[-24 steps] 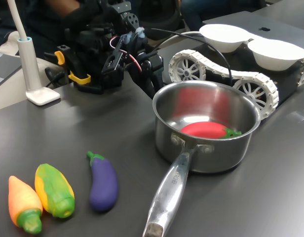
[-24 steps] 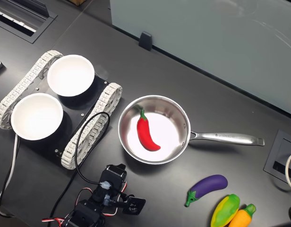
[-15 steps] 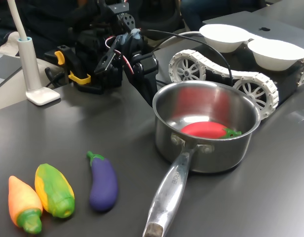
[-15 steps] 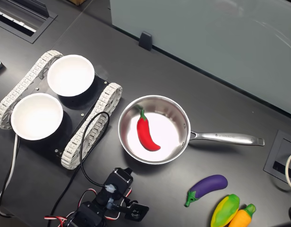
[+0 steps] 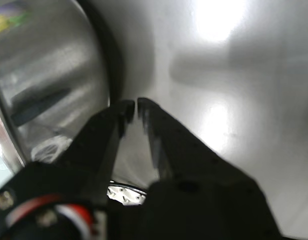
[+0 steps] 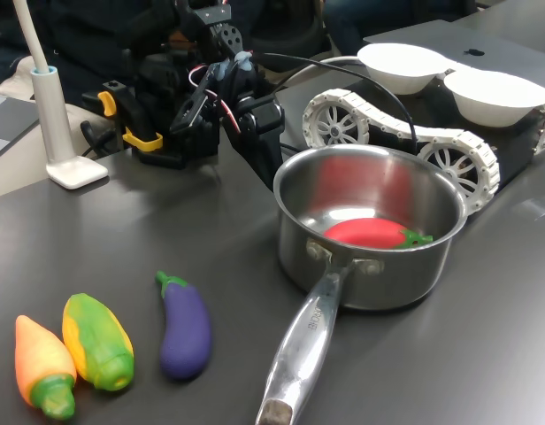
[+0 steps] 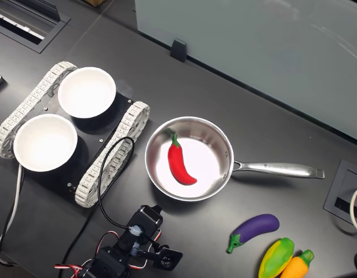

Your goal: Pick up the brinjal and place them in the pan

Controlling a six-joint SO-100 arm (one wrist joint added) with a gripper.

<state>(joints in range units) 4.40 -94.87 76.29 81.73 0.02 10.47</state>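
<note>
Brinjal [image 6: 184, 326] lies untouched on the tabletop [image 6: 211, 230]; end effector [image 5: 132, 106], nearly clenched and empty beside the pan [image 6: 370, 232], must reach across.

Arm folded low; hand [image 5: 132, 106] empty, fingers [image 5: 159, 135] nearly together (thin gap between tips)

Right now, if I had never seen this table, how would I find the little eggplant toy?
Start at the shiny steel pan in the middle of the dark table and follow its long handle toward the first exterior view's bottom edge. To the handle's left in that view lie three toy vegetables in a row. The eggplant is the nearest to the handle, the only purple one, beside a yellow-green corn and an orange carrot.
</note>
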